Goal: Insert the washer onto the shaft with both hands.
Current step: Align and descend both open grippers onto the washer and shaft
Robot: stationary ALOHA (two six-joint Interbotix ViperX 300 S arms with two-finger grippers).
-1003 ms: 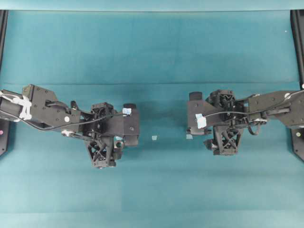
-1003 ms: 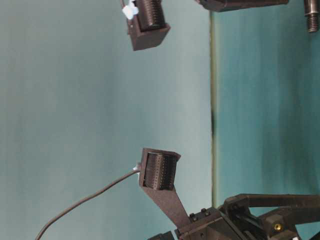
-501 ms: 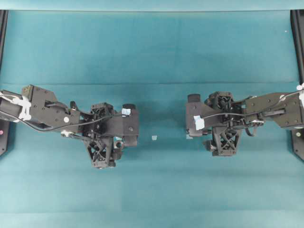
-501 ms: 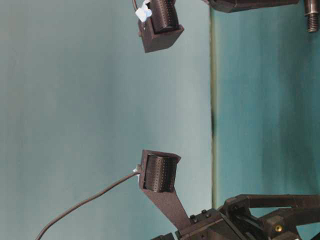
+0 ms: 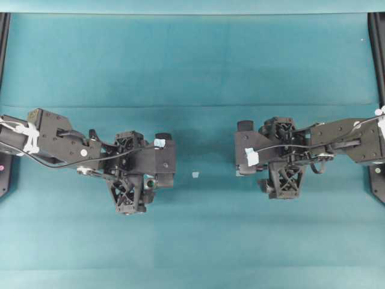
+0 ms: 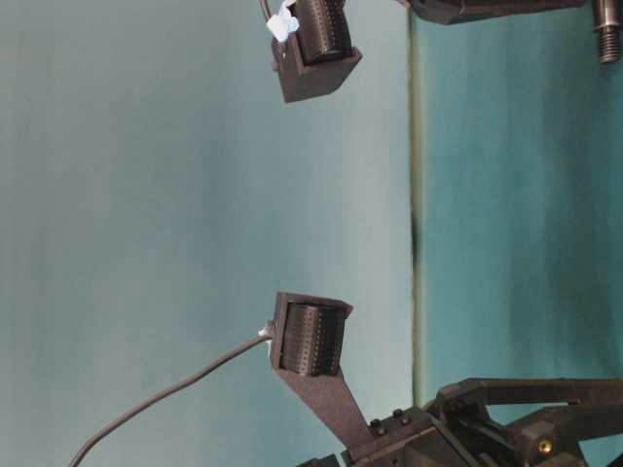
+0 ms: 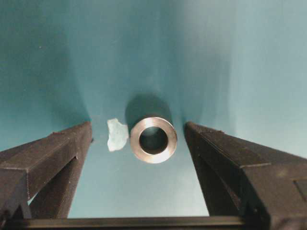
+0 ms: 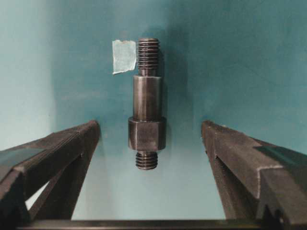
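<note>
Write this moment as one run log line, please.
left pincer: open, straddles washer | right pincer: open, straddles shaft | nothing held

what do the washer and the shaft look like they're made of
The washer: apparently bare metal, perhaps steel; its flat face is pale grey with a brushed sheen.
The shaft: darker grey metal, seemingly machined; it has cut threads at both ends, a smooth middle section with a soft highlight, and a thicker collar.
</note>
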